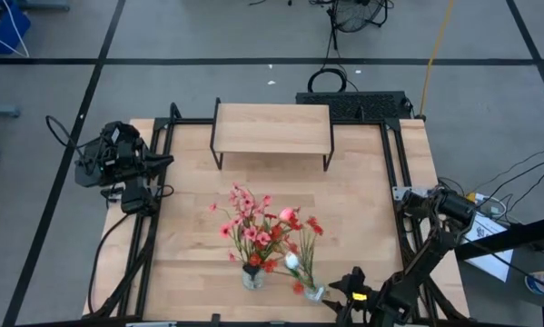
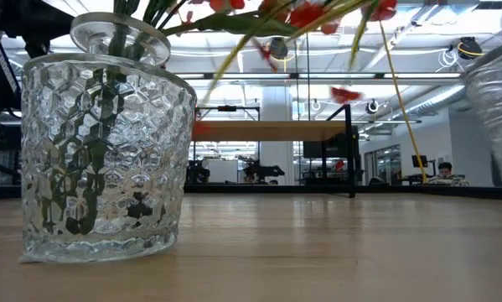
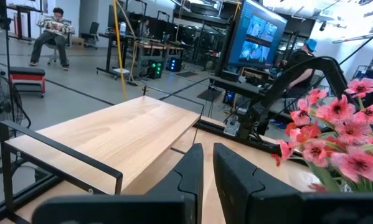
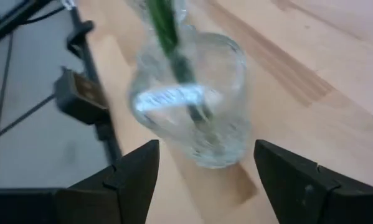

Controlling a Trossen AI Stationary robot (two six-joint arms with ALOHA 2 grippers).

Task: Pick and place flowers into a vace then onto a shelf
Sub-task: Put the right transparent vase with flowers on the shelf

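Room: grey floor with dark lines lay around the wooden table [image 1: 362, 191]; past the far edge, a person sat on a chair [image 3: 51, 34] and a big screen [image 3: 256, 36] glowed
Table: light wood, framed by black rails, with both arms mounted at its sides
Shelf: the shelf [image 1: 272, 129] stood at the far middle of the table, its pale top board bare on thin black legs; the left wrist view looked across its board [image 3: 121, 134]
Flowers: 1 bunch of flowers [image 1: 258, 227], pink and red, stood in a faceted glass vase [image 1: 252, 276] near the front edge, left of centre; the low view showed this vase [image 2: 104, 151] close up with green stalks inside
2nd vase: a smaller clear glass vase [image 1: 314, 292] stood just right of the 1st, near the front edge, holding a green stem [image 4: 167, 37] with red and pale blossoms above it
Left gripper: the left gripper [image 3: 208, 180] waited by the table's left edge, level with the shelf, its fingers nearly together with only a narrow gap and nothing between them
Right gripper: the right gripper [image 4: 205, 165] hung low at the front right, just beside the smaller vase [image 4: 189, 99]; its fingers were part open and pointed at the glass, not touching it
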